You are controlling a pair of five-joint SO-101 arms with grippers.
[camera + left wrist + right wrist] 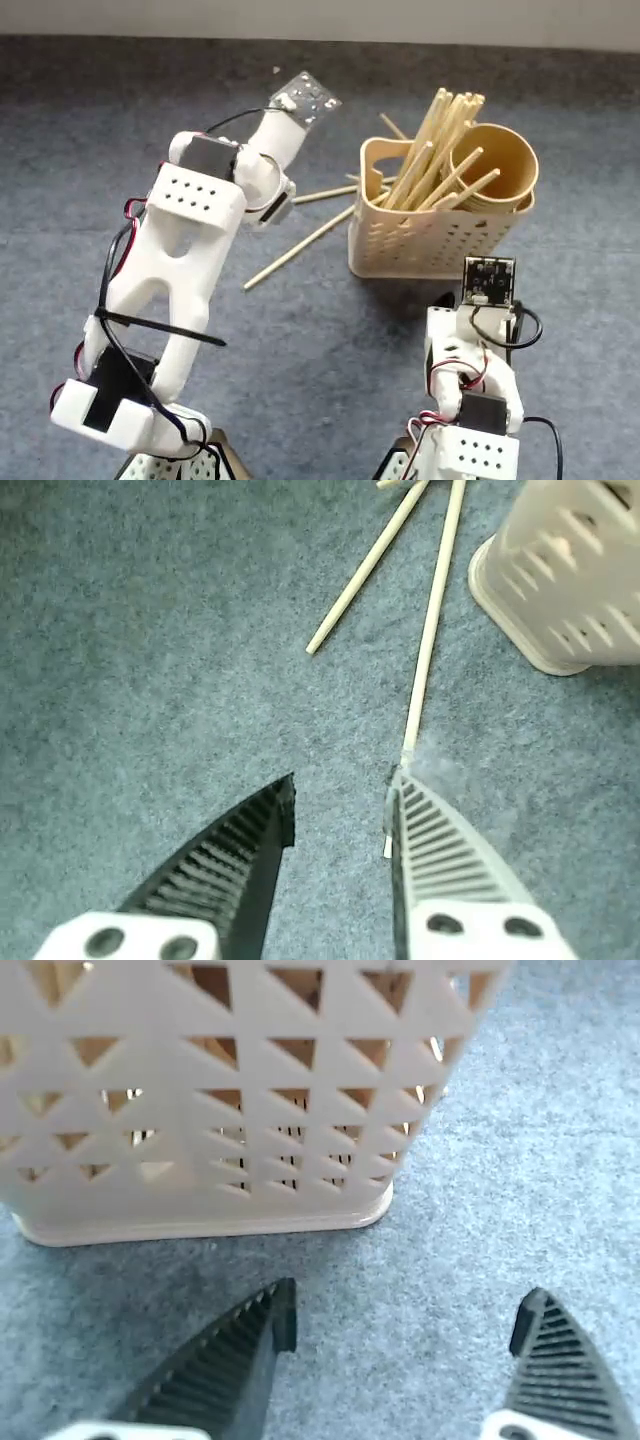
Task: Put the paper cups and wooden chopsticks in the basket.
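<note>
Left wrist view: the left gripper (341, 780) is open and holds nothing, with a loose wooden chopstick (426, 650) at its white finger.

The stick's near end lies on the grey tabletop (150, 630) along that finger's inner edge and runs ahead toward the basket (570, 590). A second chopstick (363, 575) lies farther ahead, on the black finger's side. The stick looks light, stiff, thin and smooth and is likely to roll, so a pinch nearer its middle seems safest. The basket wall stands close beside its far half and could foul the white finger. Paper cups (495, 165) and bundled chopsticks (435, 145) already stand in the basket. The right gripper (400, 1330), wide open and empty, sits just before the basket wall.
</note>
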